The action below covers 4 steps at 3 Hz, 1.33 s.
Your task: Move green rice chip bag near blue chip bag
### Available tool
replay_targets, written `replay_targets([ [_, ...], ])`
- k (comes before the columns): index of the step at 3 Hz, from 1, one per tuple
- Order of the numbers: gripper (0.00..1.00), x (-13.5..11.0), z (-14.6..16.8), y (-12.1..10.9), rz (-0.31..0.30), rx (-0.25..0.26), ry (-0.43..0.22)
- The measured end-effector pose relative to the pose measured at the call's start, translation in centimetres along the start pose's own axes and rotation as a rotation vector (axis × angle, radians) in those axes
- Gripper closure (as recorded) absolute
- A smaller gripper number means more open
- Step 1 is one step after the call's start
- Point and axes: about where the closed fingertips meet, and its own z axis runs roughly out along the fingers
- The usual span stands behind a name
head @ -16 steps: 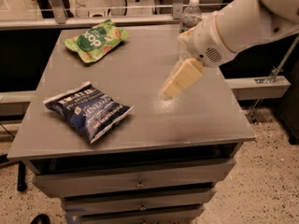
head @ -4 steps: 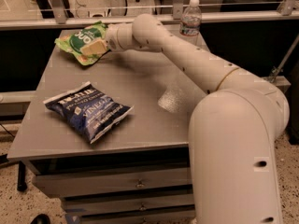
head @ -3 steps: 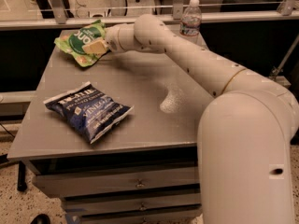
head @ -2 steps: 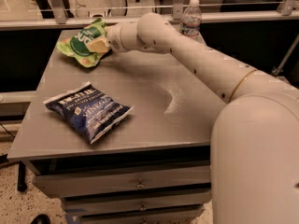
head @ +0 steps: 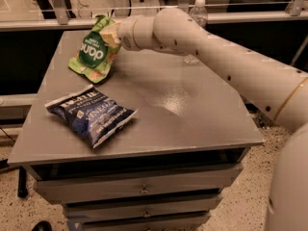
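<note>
1. Since the view 0.7 s ago, the green chip bag has been pulled up at the far-left corner of the table. It lay crumpled there, and it is now held nearly upright with its round dark logo facing the camera. The blue chip bag has not shifted.
2. Nearest the camera, grey drawers with small knobs sit below the table top.
3. The blue chip bag lies flat on the near-left part of the table. It is a puffed pillow shape of dark navy crinkled film with white ends.
4. The table top is grey, smooth and faintly glossy.
5. The green chip bag is held up in the far-left area, behind the blue one. Whether its lower edge touches the table cannot be told.
6. The gripper is clamped on the upper right corner of the green chip bag, at the end of the white arm that reaches in from the right.
7. Handling judgement:
   - The bag is probably very light, soft and air-filled.
   - The film is likely slick, and the chips inside are brittle.
   - The flat sealed edge is the firmest place to hold, because squeezing the puffed middle risks crushing the contents.
   - A bag hanging from one corner may swing, so slow travel is advised.
8. Farthest back, a clear plastic water bottle stands at the rear edge of the table.
</note>
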Motion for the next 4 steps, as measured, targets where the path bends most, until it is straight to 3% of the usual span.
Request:
replay_targets([
  [2,1.00,-0.2,-7.4,3.5,0.038,0.049,0.044],
  [4,1.00,1.7,-11.3,8.8,0.141,0.029,0.111],
])
